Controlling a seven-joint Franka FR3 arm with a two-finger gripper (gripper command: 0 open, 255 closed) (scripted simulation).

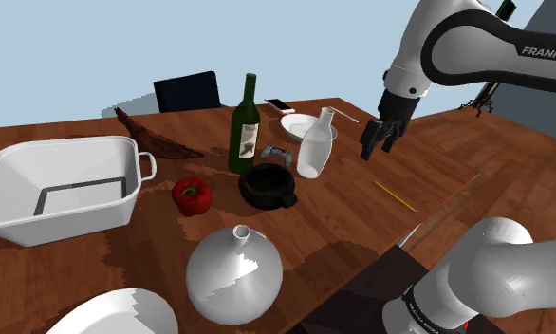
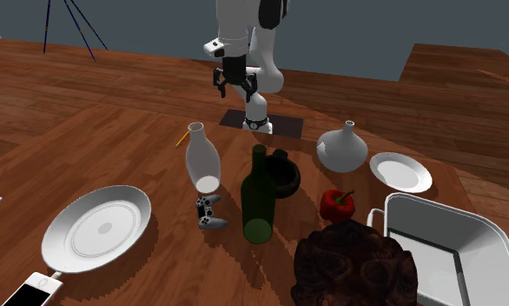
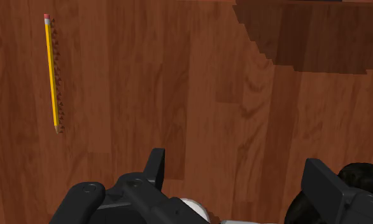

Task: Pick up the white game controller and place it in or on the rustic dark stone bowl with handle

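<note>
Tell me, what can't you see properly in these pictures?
- Game controller: in the shoulder view, mostly hidden behind the green bottle and the white bottle.
- Dark bowl: in the second exterior view, partly hidden behind the green bottle.
- Phone: in the second exterior view, cut off by the bottom edge.
- Plate: in the shoulder view, cut off by the bottom edge.
</note>
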